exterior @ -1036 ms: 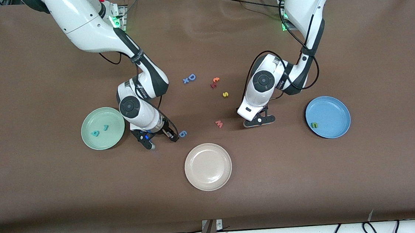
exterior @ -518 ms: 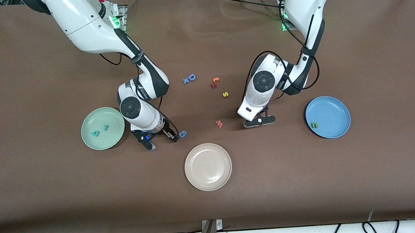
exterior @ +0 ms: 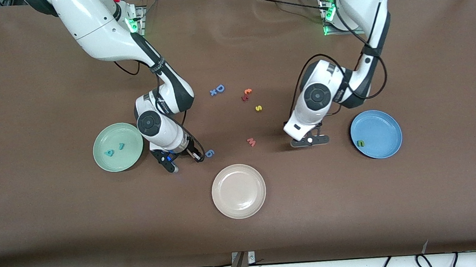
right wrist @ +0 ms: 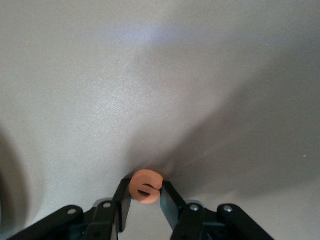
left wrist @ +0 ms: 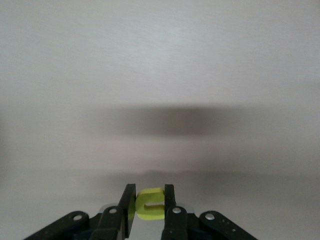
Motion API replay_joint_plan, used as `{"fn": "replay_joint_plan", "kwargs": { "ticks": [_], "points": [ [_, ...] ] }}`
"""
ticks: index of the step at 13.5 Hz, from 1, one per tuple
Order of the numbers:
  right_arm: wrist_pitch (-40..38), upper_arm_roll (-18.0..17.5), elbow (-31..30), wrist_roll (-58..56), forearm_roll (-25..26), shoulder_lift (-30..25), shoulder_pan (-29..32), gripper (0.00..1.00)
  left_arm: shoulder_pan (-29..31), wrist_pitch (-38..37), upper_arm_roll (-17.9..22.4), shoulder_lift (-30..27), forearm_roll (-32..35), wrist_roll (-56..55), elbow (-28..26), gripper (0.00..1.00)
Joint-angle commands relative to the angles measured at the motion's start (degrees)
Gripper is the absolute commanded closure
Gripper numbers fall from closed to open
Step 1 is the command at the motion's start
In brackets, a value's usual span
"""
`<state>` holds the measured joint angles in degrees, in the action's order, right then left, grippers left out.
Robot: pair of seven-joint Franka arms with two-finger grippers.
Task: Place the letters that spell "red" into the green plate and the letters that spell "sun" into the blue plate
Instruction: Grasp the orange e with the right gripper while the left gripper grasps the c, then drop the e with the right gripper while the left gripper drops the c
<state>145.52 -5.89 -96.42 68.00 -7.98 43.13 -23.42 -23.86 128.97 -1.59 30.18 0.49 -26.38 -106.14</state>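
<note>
The green n [exterior: 360, 143] is seen in the blue plate [exterior: 384, 124], and the teal d [exterior: 109, 152] and r [exterior: 121, 146] in the green plate [exterior: 113, 137]. The yellow u [left wrist: 150, 204] is clenched in the left gripper [exterior: 310, 140], over the table near the blue plate. The orange e [right wrist: 145, 187] is grasped by the right gripper [exterior: 180, 158], low beside the green plate. The yellow s [exterior: 258, 108], farther off mid-table, is left.

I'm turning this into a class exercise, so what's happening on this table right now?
Two arms are sorting foam letters into plates. The left gripper holds a yellow u above the table beside the blue plate, which holds a green n. The right gripper pinches an orange e on the table beside the green plate, where teal d and r lie.
</note>
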Motion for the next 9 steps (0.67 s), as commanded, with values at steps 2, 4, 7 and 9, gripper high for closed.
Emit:
{"fn": "replay_joint_plan", "kwargs": {
  "ticks": [2, 4, 7, 9],
  "points": [
    [-0.85, 0.61, 1.06, -0.32, 0.16, 1.17, -0.4, 0.91, 7.05, -6.62, -0.43, -4.16, 2.15, 12.99, -0.73, 0.91],
    [-4.95, 1.57, 1.49, -0.58, 1.03, 0.03, -0.4, 0.91, 9.52, -7.42, -0.43, -4.34, 2.15, 17.05, -0.82, 0.91],
    [-19.26, 3.07, 4.39, -2.33, 3.94, -4.53, 1.0, 0.92, 13.47, -8.12, -0.35, -4.43, 2.24, 24.95, -0.82, 0.91],
    [-27.62, 5.0, 5.63, -8.2, 3.59, -7.26, 2.49, 0.92, 16.72, -8.12, -0.43, -4.26, 4.16, 30.84, -0.73, 0.91]
  ]
}}
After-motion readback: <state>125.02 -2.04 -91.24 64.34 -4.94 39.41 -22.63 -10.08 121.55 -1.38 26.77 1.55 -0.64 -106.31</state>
